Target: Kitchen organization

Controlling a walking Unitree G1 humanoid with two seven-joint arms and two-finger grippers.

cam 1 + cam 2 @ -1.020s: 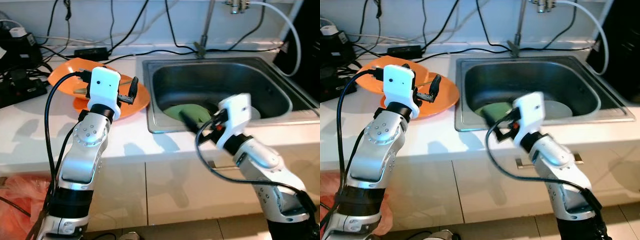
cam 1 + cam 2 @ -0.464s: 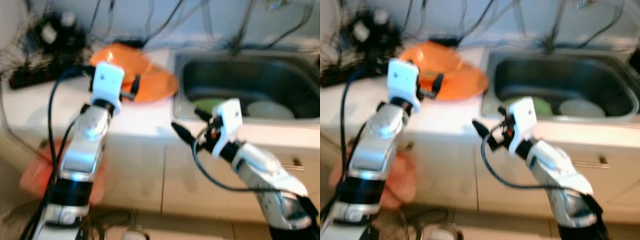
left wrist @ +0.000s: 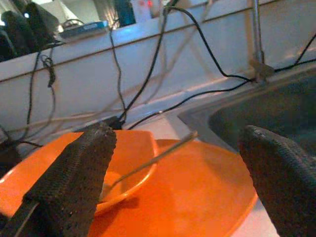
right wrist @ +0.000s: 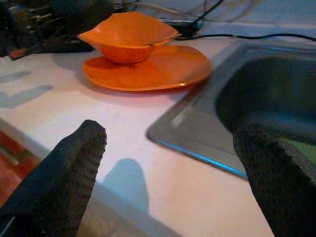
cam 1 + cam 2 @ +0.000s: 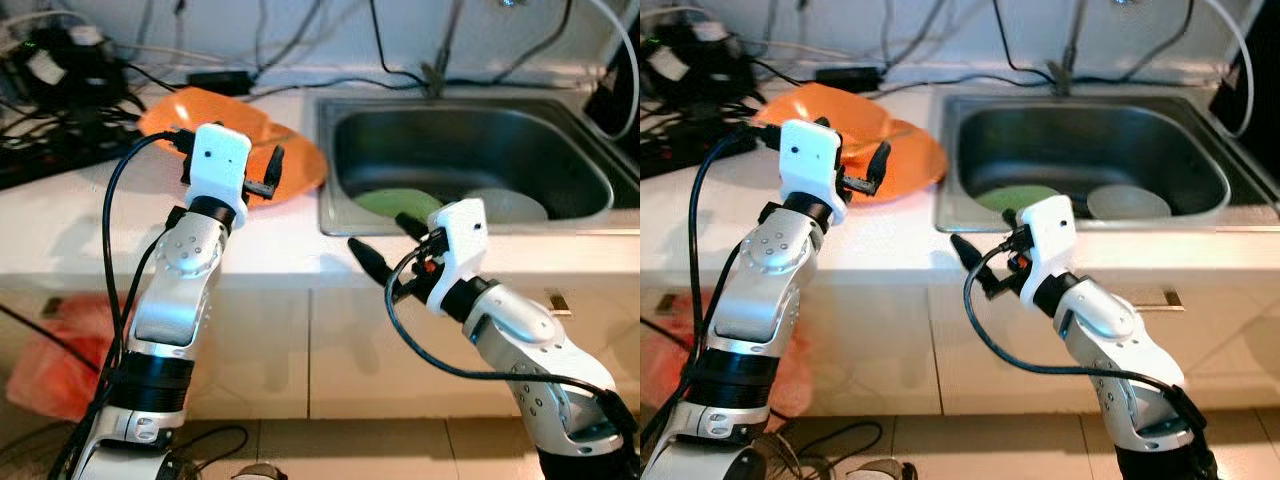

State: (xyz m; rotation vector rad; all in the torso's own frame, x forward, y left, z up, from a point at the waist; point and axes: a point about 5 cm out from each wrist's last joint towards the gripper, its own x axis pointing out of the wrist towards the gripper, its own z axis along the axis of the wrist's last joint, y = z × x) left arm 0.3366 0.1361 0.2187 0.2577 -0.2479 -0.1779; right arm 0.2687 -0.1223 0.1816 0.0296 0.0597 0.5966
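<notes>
Over on the white bench [image 5: 60,235] there's an orange plate [image 5: 300,175] with an orange bowl [image 5: 195,108] sitting on it, just left of the steel sink [image 5: 480,150]. A thin metal utensil [image 3: 148,160] leans in the bowl, handle sticking out over the rim. Left pincer [image 5: 268,178] hovers right above the near side of the plate, fingers spread wide with nothing between them; from the left wrist view the bowl and plate sit straight ahead between the two black fingers [image 3: 74,177]

Right pincer [image 5: 385,240] is out in front of the bench edge, near the sink's front left corner, also wide open and empty. Its wrist view looks across the bench top toward the plate and bowl, with the sink rim off to one side

Down in the sink basin there's a green plate [image 5: 395,203] and a pale plate [image 5: 505,205] beside it, both lying flat on the bottom. Black cables [image 5: 300,70] trail along the back of the bench, and a pile of black power gear [image 5: 50,70] sits at the far left. Red plastic bag [image 5: 50,360] is hanging below the bench
</notes>
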